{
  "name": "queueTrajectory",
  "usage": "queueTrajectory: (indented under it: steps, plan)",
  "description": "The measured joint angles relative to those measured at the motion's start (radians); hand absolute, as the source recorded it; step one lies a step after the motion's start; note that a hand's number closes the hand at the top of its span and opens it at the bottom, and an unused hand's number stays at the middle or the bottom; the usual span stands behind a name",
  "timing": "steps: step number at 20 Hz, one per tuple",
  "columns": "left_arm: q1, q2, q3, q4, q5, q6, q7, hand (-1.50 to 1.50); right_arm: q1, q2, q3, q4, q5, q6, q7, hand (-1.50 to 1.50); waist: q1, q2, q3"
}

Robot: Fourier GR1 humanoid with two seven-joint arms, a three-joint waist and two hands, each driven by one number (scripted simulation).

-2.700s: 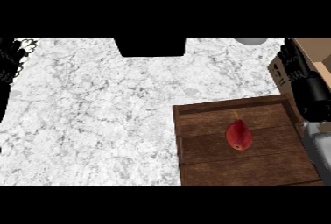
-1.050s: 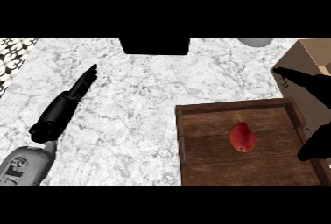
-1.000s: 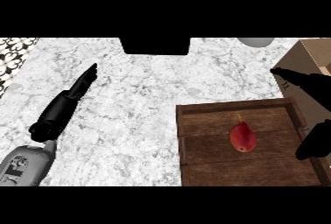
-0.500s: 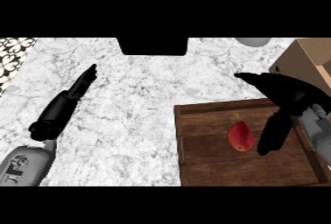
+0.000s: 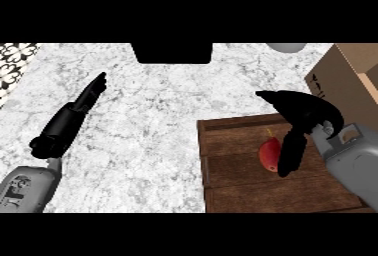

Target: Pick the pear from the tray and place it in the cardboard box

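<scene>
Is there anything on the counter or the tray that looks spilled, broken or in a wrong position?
Nothing stands out. The red pear lies whole on the wooden tray, with the right hand open over it. The cardboard box stands at the right edge. The left hand is open over the marble counter.

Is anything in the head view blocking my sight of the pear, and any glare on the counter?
Head view: the right hand overlaps the pear, its fingers hiding the fruit's right side; the left side and stem show clearly against the wooden tray. The marble counter is evenly lit, with no glare or strong shadows.
</scene>
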Motion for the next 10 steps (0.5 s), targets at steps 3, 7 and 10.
queueTrajectory:
  steps: [3, 7, 10]
  plan:
    - [0.023, -0.005, 0.001, -0.027, -0.006, -0.006, 0.003, 0.0, 0.001, 0.026, 0.006, 0.037, 0.054, -0.003, -0.011, -1.5, 0.002, 0.0, 0.001]
    - [0.046, -0.008, 0.009, -0.068, -0.009, -0.015, 0.023, 0.0, 0.022, 0.044, 0.009, 0.055, 0.106, 0.005, -0.026, -1.5, 0.001, -0.001, 0.001]
    - [0.022, -0.019, 0.014, -0.064, -0.016, -0.017, 0.043, 0.0, 0.028, 0.066, 0.02, 0.092, 0.147, 0.012, -0.038, -1.5, 0.0, 0.0, 0.001]
